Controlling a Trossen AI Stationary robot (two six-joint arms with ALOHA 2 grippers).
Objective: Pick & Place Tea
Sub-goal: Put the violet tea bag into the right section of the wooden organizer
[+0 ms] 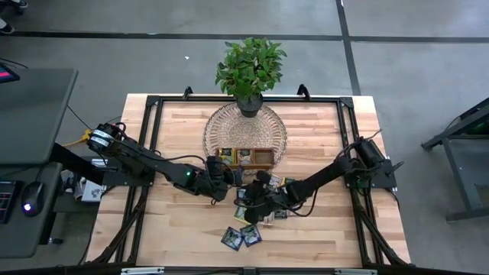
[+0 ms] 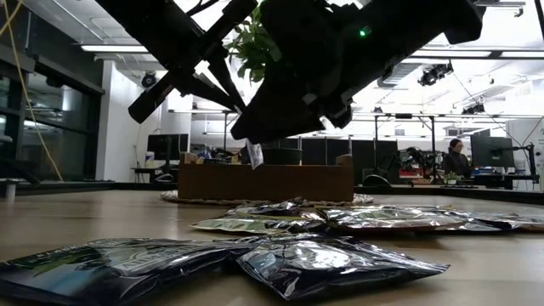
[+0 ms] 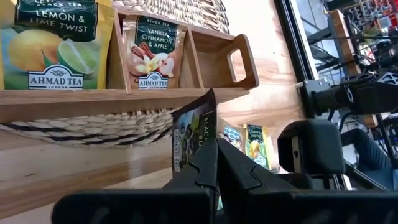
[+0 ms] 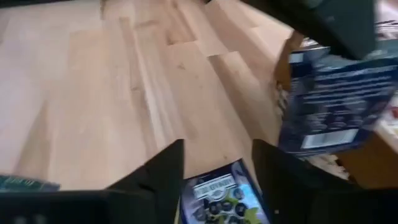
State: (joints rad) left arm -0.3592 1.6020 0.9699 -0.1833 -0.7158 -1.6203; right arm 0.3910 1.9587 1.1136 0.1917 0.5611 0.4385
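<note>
My left gripper point(image 3: 216, 148) is shut on a dark blue-black tea sachet point(image 3: 194, 134), just on the near side of the brown wooden tray point(image 1: 263, 159). A yellow-green lemon sachet point(image 3: 53, 43) and a vanilla sachet point(image 3: 153, 56) stand in two of the tray's compartments, and the third point(image 3: 214, 59) shows none. My right gripper point(image 4: 217, 158) is open above a dark blue sachet point(image 4: 221, 200) lying flat on the table, one finger on either side of it. Several more sachets point(image 1: 243, 235) lie flat near the table's near edge. My left gripper pinches the dark blue-black sachet between its two fingers at one edge point(image 3: 205, 144). The rest of the sachet sticks out past the fingertips. In the low view the sachet point(image 2: 253, 155) hangs below the gripper, lifted clear of the table.
The tray sits on a round woven mat point(image 1: 244, 126), with a potted plant point(image 1: 250, 69) at the mat's far side. Both grippers point(image 1: 226, 180) point(image 1: 256, 205) are close together mid-table. Bare wood lies to the left and right. A person sits far off in the room point(image 2: 456, 159).
</note>
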